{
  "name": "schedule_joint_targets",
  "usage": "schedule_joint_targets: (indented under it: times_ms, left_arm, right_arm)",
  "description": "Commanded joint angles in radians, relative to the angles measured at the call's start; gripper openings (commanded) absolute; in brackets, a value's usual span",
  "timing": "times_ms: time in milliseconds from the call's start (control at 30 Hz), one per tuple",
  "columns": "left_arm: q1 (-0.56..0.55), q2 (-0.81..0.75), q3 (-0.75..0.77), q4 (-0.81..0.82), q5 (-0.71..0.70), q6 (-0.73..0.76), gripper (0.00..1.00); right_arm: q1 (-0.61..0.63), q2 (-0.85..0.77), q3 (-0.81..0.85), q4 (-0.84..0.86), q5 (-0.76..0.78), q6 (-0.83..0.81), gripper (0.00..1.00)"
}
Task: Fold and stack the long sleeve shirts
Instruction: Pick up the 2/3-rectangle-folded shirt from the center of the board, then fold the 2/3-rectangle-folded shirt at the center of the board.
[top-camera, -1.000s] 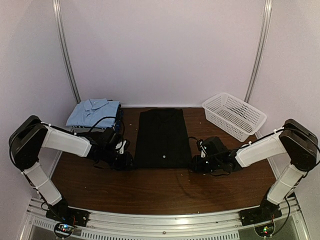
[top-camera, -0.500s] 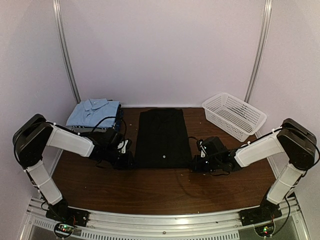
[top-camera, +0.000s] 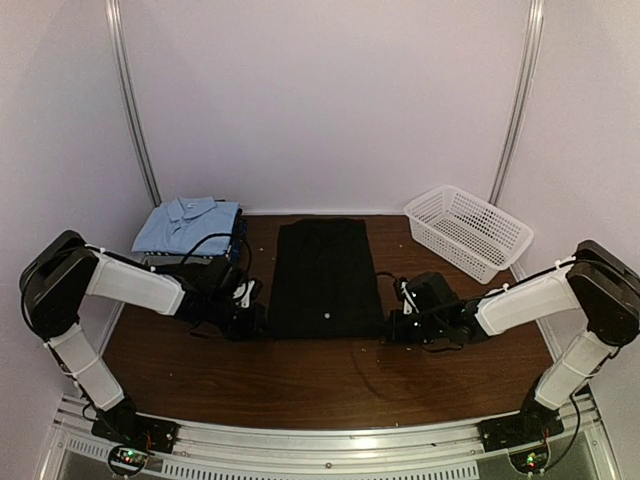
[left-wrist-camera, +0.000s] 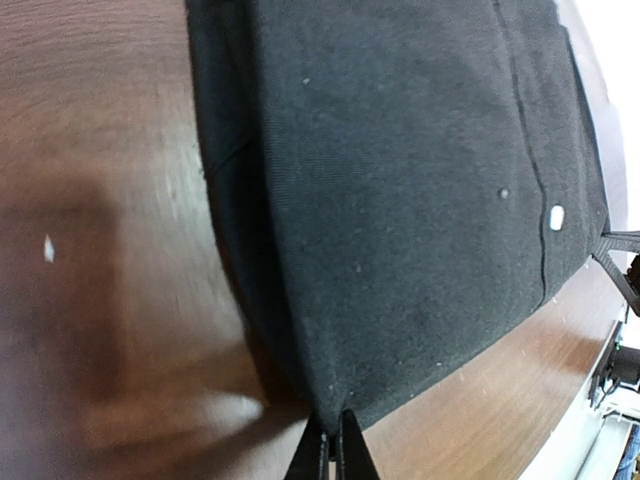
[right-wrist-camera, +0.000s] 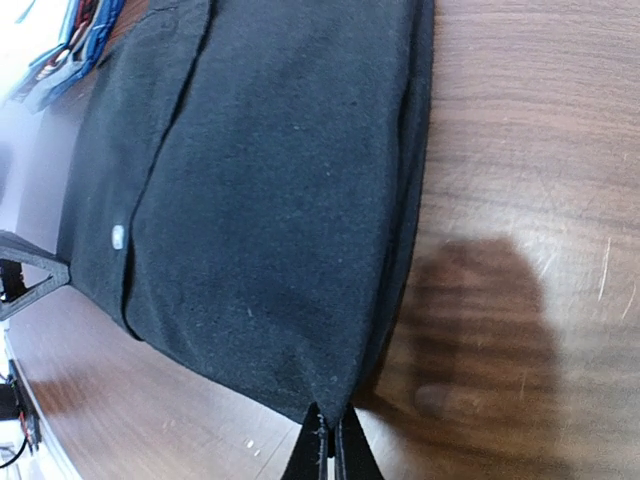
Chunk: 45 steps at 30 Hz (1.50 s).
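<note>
The black shirt (top-camera: 325, 275) lies flat in the middle of the desk (top-camera: 330, 385), already narrowed to a long rectangle with its button placket facing up and its hem toward the arms. The left gripper (left-wrist-camera: 331, 448) is clenched on the near left corner of that hem and the right gripper (right-wrist-camera: 325, 445) is clenched on the near right corner, each pinching only a small bite of fabric at the very edge. The step in hand looks like pulling the whole shirt toward the arms, still flat. To do it well, both corners should stay low and level as the shirt slides along the desk. They should travel toward the arms at an even pace so the shirt slides straight, with the cloth lying flat before letting go. The light blue collared shirt (top-camera: 187, 222) tops a folded pile at the far left, where this one should end up. A white mesh basket (top-camera: 497, 262) stands at the far right.
</note>
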<state>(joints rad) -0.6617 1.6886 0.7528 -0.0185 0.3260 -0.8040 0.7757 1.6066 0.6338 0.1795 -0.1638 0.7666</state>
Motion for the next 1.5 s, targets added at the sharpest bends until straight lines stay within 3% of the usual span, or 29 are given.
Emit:
schedule_joint_targets:
  times_ms: [0,167,500,600,733,900,1033,1133,1233,1367,1467]
  left_arm:
    - [-0.022,-0.096,-0.053,-0.060,-0.039,-0.002,0.00]
    - [-0.086,-0.223,-0.117,-0.119,-0.092,-0.045,0.00]
    - [-0.315,-0.579,-0.195,-0.334,-0.271,-0.213,0.00]
    - [-0.354,-0.633,-0.153,-0.383,-0.292,-0.228,0.00]
    - [-0.347,-0.637,-0.001,-0.479,-0.375,-0.172,0.00]
    - [-0.066,-0.444,0.212,-0.407,-0.194,0.077,0.00]
    - [0.141,-0.051,0.425,-0.291,-0.047,0.206,0.00]
    - [0.185,0.237,0.640,-0.266,-0.027,0.260,0.00]
    - [0.215,0.444,0.785,-0.285,0.001,0.275,0.00]
    - [0.224,0.529,0.829,-0.271,0.019,0.271,0.00]
    - [0.221,0.497,0.750,-0.240,0.040,0.245,0.00]
  right_arm:
    - [0.028,-0.088,-0.053,-0.044,0.031,0.002,0.00]
    - [0.095,-0.204,-0.108,-0.088,0.070,0.038,0.00]
    - [0.367,-0.501,-0.144,-0.285,0.240,0.195,0.00]
    - [0.425,-0.548,-0.078,-0.370,0.296,0.211,0.00]
    - [0.407,-0.531,0.079,-0.475,0.365,0.146,0.00]
    - [0.105,-0.317,0.290,-0.408,0.229,-0.065,0.00]
    - [-0.119,0.019,0.523,-0.314,0.097,-0.180,0.00]
    - [-0.197,0.309,0.711,-0.303,0.042,-0.222,0.00]
    - [-0.243,0.500,0.858,-0.338,0.000,-0.231,0.00]
    - [-0.261,0.575,0.881,-0.329,-0.038,-0.231,0.00]
    - [-0.251,0.548,0.809,-0.307,-0.052,-0.225,0.00]
